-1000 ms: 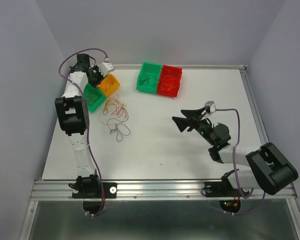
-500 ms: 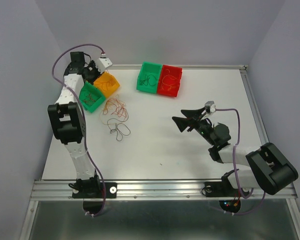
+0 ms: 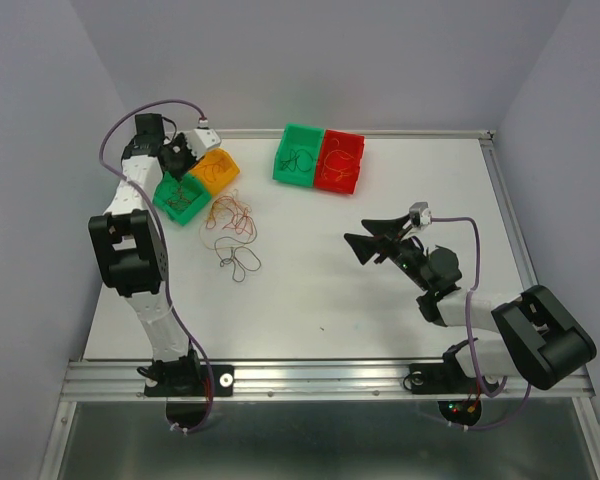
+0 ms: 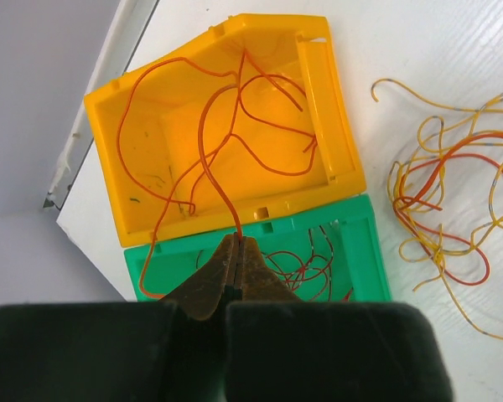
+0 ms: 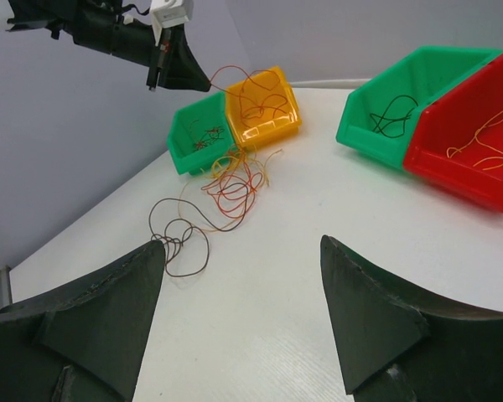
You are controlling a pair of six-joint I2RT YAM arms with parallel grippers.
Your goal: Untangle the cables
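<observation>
My left gripper is shut on a thin orange cable, which loops down into the orange bin. In the top view this gripper hovers at the back left, over the orange bin and the green bin. A loose tangle of red, orange and yellow cables lies on the table beside these bins, with a dark looped cable nearer to me. My right gripper stands open and empty above mid-table, pointing towards the tangle and the dark cable.
A second green bin with dark wire and a red bin with orange wire stand side by side at the back centre. The near green bin holds red wires. The table's back edge runs close behind the orange bin.
My left arm has risen a little, keeping the shut gripper and its orange cable over the bins. The right arm has not moved.
</observation>
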